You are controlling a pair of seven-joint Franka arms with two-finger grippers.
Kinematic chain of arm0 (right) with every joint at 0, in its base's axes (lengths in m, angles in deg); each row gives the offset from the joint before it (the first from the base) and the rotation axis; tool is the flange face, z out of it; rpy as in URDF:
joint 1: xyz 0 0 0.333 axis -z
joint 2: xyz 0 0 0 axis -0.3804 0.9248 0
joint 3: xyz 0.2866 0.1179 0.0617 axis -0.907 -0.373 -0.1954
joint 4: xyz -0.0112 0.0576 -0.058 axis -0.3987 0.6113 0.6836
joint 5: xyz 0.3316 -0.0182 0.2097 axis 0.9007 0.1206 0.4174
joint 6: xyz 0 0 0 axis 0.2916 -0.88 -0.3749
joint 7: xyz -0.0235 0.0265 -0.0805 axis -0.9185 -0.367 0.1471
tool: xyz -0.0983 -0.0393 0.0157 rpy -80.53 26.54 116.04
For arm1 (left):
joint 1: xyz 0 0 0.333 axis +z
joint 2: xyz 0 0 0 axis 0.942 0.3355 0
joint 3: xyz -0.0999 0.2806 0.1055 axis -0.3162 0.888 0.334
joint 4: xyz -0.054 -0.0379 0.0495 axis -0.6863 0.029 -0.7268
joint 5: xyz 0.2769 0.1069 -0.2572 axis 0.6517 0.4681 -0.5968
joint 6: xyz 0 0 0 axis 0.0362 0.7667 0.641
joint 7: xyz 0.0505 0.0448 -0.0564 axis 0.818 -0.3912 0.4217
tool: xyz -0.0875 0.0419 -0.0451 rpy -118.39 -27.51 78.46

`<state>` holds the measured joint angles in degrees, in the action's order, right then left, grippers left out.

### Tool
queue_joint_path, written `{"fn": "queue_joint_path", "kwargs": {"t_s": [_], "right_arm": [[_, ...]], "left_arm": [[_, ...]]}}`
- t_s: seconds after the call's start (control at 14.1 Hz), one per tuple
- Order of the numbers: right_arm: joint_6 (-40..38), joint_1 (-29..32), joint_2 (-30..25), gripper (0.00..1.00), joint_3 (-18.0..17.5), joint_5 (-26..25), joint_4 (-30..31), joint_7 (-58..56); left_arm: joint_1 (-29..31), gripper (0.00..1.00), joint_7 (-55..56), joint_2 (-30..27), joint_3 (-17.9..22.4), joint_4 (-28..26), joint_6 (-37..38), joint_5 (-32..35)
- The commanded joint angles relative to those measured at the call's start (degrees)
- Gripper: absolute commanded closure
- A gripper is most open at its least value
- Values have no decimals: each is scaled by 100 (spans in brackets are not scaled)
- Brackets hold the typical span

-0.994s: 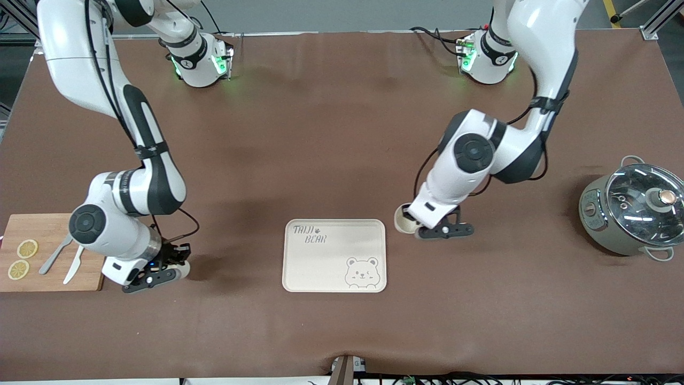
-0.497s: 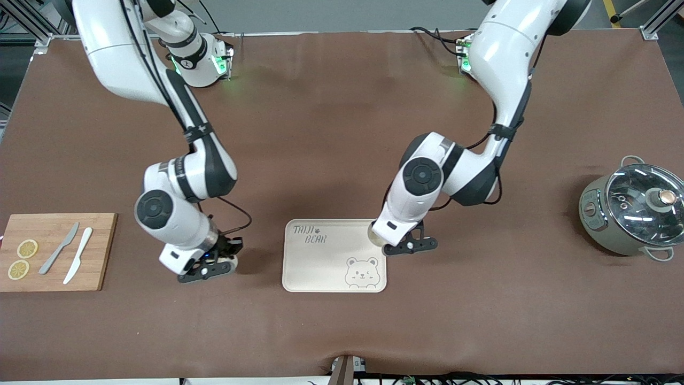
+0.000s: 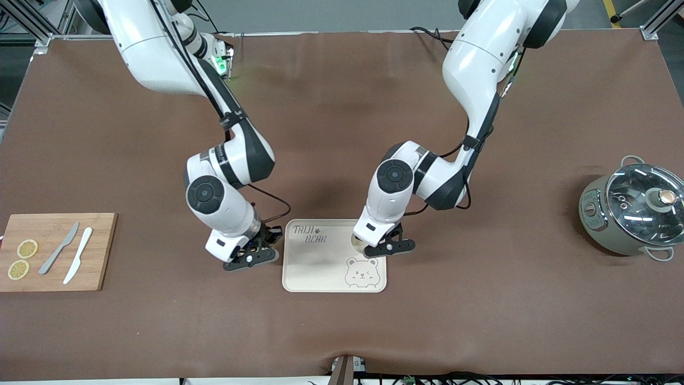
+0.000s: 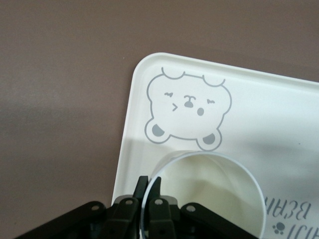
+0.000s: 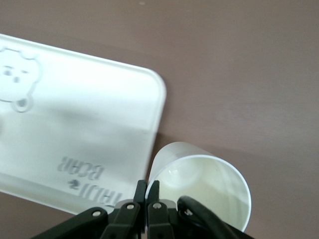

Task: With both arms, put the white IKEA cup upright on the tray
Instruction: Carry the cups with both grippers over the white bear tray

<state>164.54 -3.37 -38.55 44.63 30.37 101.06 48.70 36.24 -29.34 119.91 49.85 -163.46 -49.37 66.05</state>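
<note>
The cream tray (image 3: 320, 267) with "TAIJI BEAR" lettering and a bear face lies mid-table. My left gripper (image 3: 377, 247) is over the tray beside the bear drawing, shut on the rim of a white cup (image 3: 357, 244) that is mouth up. In the left wrist view the fingertips (image 4: 149, 182) pinch the cup's (image 4: 209, 194) wall over the tray (image 4: 279, 114). My right gripper (image 3: 251, 258) is just off the tray's edge toward the right arm's end. It is shut on the rim of a second white cup (image 5: 199, 184), held upright beside the tray (image 5: 89, 129).
A wooden cutting board (image 3: 101, 251) with two knives and two lemon slices lies at the right arm's end. A grey pot with a glass lid (image 3: 630, 211) stands at the left arm's end.
Both arms have swung inward toward the tray, each carrying its cup. The left cup has come from beside the tray to over it. The right cup has come from beside the cutting board to the tray's edge.
</note>
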Motion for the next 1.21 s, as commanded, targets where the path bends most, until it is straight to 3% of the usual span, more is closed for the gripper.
{"fn": "queue_joint_path", "kwargs": {"t_s": [0.0,1.14], "right_arm": [[2,-222,305,100,26,135,-426,402],[486,-645,833,97,35,117,-646,1177]], "left_arm": [[-29,100,116,199,59,198,-275,120],[-73,100,99,445,165,189,-602,138]]}}
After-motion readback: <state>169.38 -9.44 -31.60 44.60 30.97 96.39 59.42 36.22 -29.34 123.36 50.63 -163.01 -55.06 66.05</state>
